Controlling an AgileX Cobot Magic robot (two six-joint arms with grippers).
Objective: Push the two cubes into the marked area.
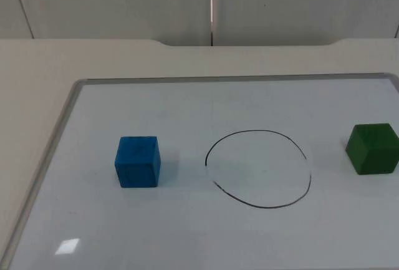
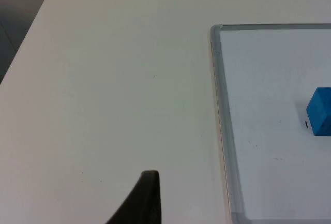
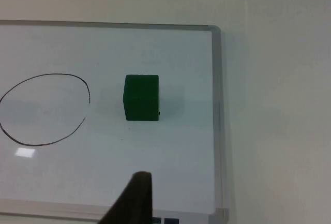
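A blue cube sits left of a drawn circle, a green cube right. Both look light and rigid; push their outer faces. Whether either gripper is open can't be told.

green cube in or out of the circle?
Out. The green wooden cube sits on the whiteboard, apart from the black drawn circle.

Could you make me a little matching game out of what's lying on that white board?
Things:
1. blue cube
2. green cube
3. drawn circle
4. whiteboard frame

Places:
A. between the two cubes
B. around the board's edge
C. on the circle's left-arm side
D. on the circle's right-arm side

Pairs: 1-C, 2-D, 3-A, 4-B
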